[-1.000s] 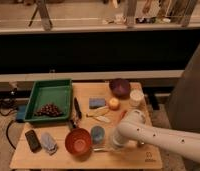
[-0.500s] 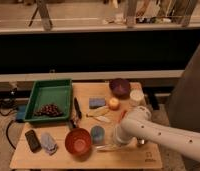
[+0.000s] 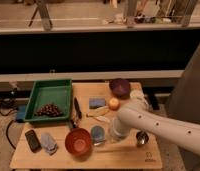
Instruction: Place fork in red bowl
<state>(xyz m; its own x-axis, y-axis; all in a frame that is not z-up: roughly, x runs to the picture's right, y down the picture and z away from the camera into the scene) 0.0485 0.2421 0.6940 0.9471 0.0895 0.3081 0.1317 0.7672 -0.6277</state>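
**Arm end rises above the desk; fork not yet in bowl**

Left of the wooden desk (image 3: 128,155): green plastic tray (image 3: 40,90), holding a dark cluster. Next, the black-handled utensil (image 3: 77,107) lies flat. In front of it sits the round orange-red glossy bowl (image 3: 78,141); nothing pale shows inside. Just beside it on the right stands the small blue cup (image 3: 98,134).

The slim pale silvery fork (image 3: 99,118), as I read it, is held up in front of the blue cup, near the tip of the arm.

The claw (image 3: 114,136) is at the low end of the white arm, just right of the blue cup, fingers pressed together. They pinch the fork.

Change over the last second: the arm end has risen, with hardly any sideways movement. The fork has risen with it; the other desk items have not moved.

Judgement: the pick-up is done, with the placing in the bowl likely still ahead. A closed claw would need to spread to release the fork.
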